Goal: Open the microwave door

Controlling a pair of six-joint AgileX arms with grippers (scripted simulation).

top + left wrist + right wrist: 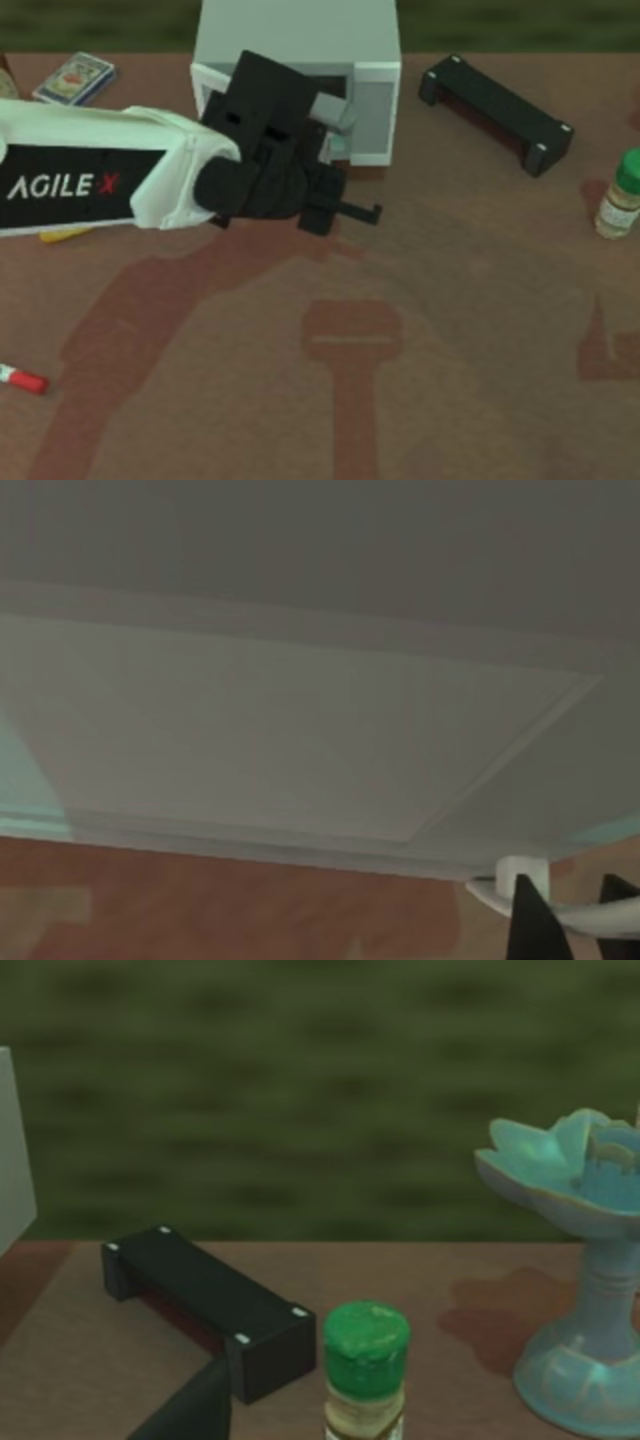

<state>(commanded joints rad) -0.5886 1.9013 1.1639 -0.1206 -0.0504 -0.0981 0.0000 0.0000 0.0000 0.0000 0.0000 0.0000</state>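
The light grey-white microwave (300, 40) stands at the table's far edge, in the middle. My left arm reaches across to its front, and the black left gripper (322, 112) covers most of the microwave door. In the left wrist view the door (300, 740) fills the frame as a flat pale panel, with strips of teal where light falls on the closed front. The pale handle bar (585, 917) runs between the two dark fingertips (528, 920), which are shut on it. A dark part of my right gripper (190, 1410) shows only in the right wrist view, far right of the microwave.
A long black bracket block (497, 112) lies right of the microwave. A green-capped bottle (620, 195) stands at the right edge, with a teal pedestal dish (590, 1260) near it. On the left lie a card pack (75, 78) and a red marker (22, 378).
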